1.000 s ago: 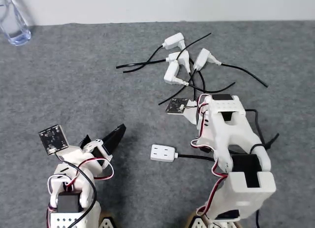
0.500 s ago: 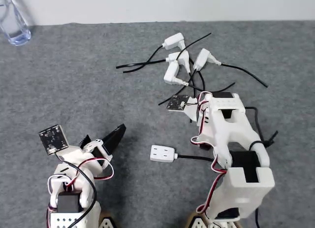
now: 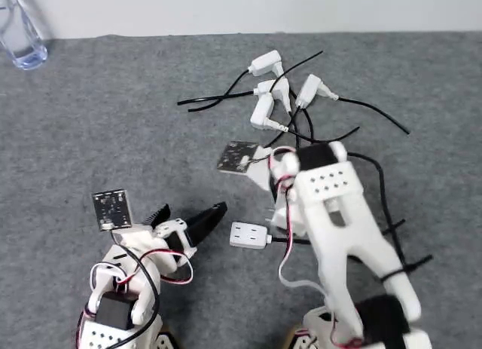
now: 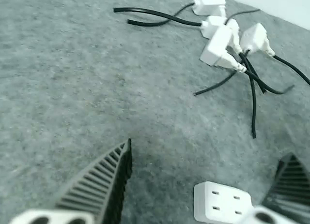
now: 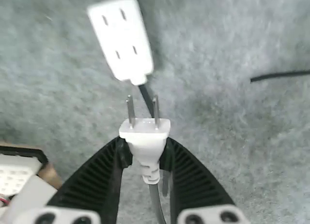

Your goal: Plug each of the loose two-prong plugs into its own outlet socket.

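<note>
The right gripper [image 5: 145,146] is clamped on a white two-prong plug [image 5: 144,132]; the prongs point at the white outlet block [image 5: 121,37] just ahead and do not touch it; the block's black cord [image 5: 144,97] runs back beneath the plug; the left gripper [image 4: 208,154] hangs low over the grey carpet [image 4: 72,88], jaws spread wide and holding nothing, one finger just beside the block; four plugs already in their own outlet blocks lie clustered farther off, well apart from the block; a clear glass [image 3: 19,36] stands at the carpet's far corner.
</note>
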`<state>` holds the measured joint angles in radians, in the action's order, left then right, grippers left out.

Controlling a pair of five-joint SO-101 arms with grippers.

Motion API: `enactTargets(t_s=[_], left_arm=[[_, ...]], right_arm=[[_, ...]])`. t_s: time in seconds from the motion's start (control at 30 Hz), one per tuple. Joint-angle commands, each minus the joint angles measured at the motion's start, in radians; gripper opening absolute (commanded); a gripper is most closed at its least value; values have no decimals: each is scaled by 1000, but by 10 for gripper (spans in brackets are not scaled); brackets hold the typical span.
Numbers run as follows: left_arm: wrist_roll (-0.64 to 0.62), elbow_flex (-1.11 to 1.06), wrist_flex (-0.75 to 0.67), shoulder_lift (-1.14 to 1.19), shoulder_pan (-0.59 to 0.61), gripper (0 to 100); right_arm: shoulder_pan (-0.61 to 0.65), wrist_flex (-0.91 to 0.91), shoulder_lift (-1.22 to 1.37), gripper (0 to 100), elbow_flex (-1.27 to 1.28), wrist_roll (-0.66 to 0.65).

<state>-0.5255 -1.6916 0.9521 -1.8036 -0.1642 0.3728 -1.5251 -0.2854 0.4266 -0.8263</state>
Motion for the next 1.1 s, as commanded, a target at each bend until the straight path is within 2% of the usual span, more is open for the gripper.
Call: enactTargets(t_s=[0.0,0.13,0.3,0.7,1.07], left_arm=[[2,8,-29,-3,-14,430],[2,8,-28,-3,-14,430],[3,8,12,-3,-17,430],[3,8,14,-3,-11,430],[5,8,14,-3,-11,430]], right_arm=[[85,-25,-88,10,-28,66],[174,-38,-97,10,-66,115],[222,-73,-44,10,-150,141],[225,-70,96,10,-288,161],[229,-74,120,10,-299,163]])
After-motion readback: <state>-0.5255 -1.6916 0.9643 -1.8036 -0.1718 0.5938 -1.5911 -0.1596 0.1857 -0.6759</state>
